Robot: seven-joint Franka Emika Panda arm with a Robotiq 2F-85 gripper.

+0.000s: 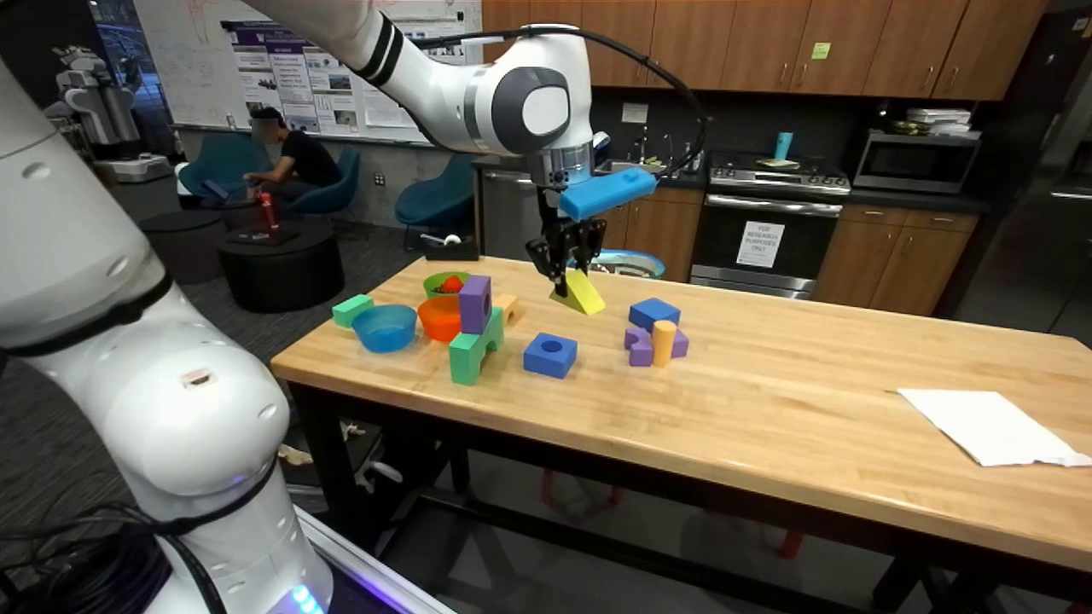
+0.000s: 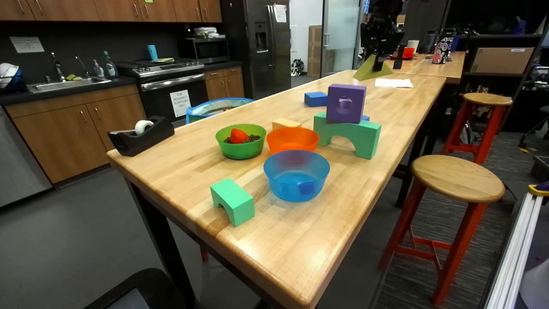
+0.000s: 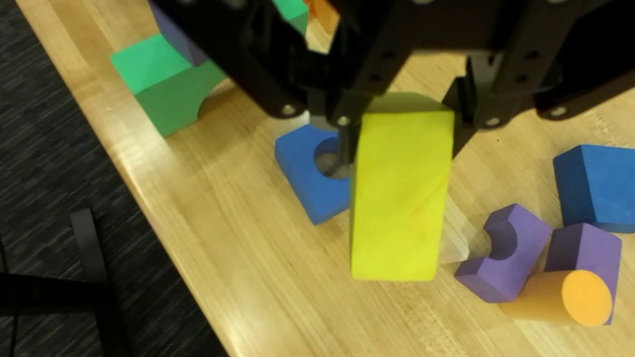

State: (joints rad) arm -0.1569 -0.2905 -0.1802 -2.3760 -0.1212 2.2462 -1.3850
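Note:
My gripper (image 3: pixel 403 134) is shut on a yellow wedge-shaped block (image 3: pixel 402 198), with a finger against each side. In both exterior views this block hangs above the wooden table, its sloped sides widening downward. Below it in the wrist view lies a blue block with a round hole (image 3: pixel 302 163), partly hidden by a finger and the yellow block. To the right sit a purple notched block (image 3: pixel 516 248), another purple piece (image 3: pixel 595 248), an orange cylinder (image 3: pixel 588 297) and a plain blue block (image 3: pixel 615 188). A purple block with a hole (image 2: pixel 346 105) rests on a green arch (image 2: pixel 366 139).
Blue (image 2: pixel 296 176), orange (image 2: pixel 293 139) and green (image 2: pixel 240 148) bowls stand at one table end; the green one holds a red object and dark bits. A small green arch (image 2: pixel 233 201), tape dispenser (image 2: pixel 141 135) and white paper (image 1: pixel 990 425) also lie on the table (image 1: pixel 768 384).

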